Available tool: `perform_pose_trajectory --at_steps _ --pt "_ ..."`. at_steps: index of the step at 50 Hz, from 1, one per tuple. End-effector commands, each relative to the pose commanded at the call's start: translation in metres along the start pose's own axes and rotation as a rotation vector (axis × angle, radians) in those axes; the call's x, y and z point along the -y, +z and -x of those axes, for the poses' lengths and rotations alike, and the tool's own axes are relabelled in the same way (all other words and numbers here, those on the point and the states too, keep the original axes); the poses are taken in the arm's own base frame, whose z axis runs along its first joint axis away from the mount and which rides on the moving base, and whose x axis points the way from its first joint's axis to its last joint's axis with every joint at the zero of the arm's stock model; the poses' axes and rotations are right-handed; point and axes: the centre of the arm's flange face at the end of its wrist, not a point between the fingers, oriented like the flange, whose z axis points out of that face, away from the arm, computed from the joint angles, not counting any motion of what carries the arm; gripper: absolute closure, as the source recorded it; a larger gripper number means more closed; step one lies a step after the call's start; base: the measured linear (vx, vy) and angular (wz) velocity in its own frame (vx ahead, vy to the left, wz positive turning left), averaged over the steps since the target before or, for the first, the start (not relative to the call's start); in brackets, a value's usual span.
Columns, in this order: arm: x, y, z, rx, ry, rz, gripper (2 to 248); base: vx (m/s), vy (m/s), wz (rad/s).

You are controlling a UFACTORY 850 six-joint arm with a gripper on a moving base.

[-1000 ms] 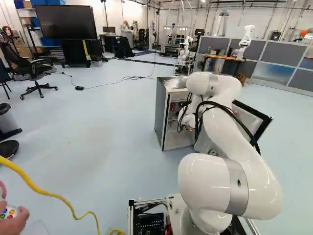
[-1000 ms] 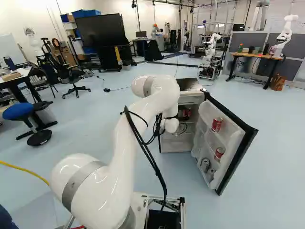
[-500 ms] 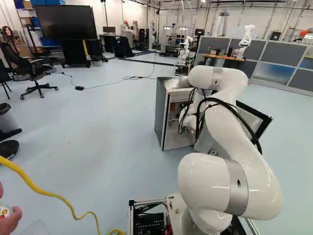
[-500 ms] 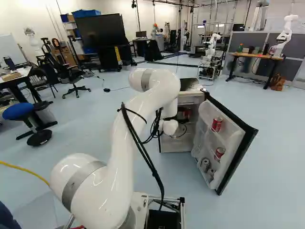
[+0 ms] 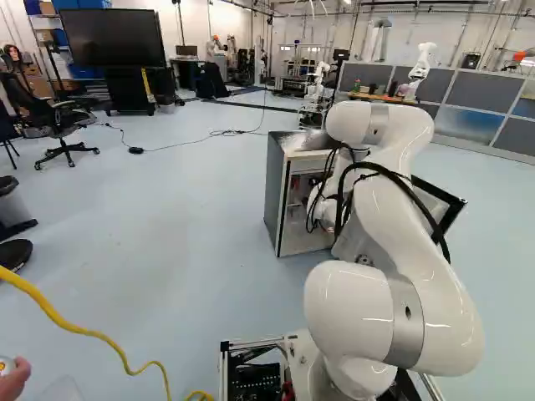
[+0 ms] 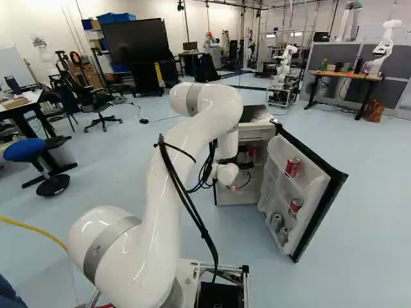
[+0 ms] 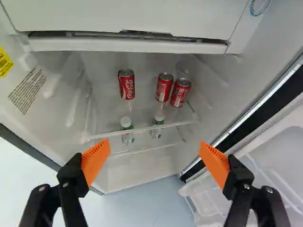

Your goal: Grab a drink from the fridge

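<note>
Fridge [image 5: 275, 196] with its door [image 6: 282, 154] open stands ahead of the white arm [image 6: 199, 138], and only the wrist view shows well what its shelf [image 7: 142, 130] carries. Three red cans stand upright there: a lone can [image 7: 127, 85] toward the corner away from the door, then a middle can [image 7: 164, 87] and an end can [image 7: 180, 93] close together nearer the door-side edge. These are drinks of the kind wanted, all set back from the shelf's front edge, and the gripper [image 7: 154, 145] has hold of none; its jaws are spread wide, with the orange pads [image 7: 95, 158] well apart. Two white-capped bottles [image 7: 127, 137] [image 7: 155, 132] with green labels show at that front edge, which cuts across them, so I cannot tell exactly how they sit. Above the cans runs a white compartment front [image 7: 118, 19], and a yellow sticker [image 7: 4, 62] marks a side wall. Right base view alone gives the door's inner racks clearly: an upper red can [image 6: 293, 167] near the top edge, a lower red can [image 6: 295, 205] and two grey cans [image 6: 276, 222] [image 6: 283, 235] toward the bottom corner. In the left base view the arm covers much of the door and the opening. A blue loop [image 7: 258, 10] is cut off, and a hazy clear shape behind the end can is hard to make out.
</note>
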Motion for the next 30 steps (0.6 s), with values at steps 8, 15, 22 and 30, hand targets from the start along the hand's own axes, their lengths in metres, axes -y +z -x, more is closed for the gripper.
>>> perform_pose_trajectory --at_steps 8,15,22,30 --pt "0.002 -0.011 0.001 0.003 0.002 -0.002 3 0.000 0.000 0.000" --pt "0.003 -0.018 0.002 0.003 0.003 -0.003 3 0.000 0.000 0.000" --pt "0.004 -0.025 0.002 0.002 0.004 -0.003 3 0.000 0.000 0.000" --pt "0.005 -0.032 0.002 0.001 0.006 -0.004 3 0.000 0.000 0.000"
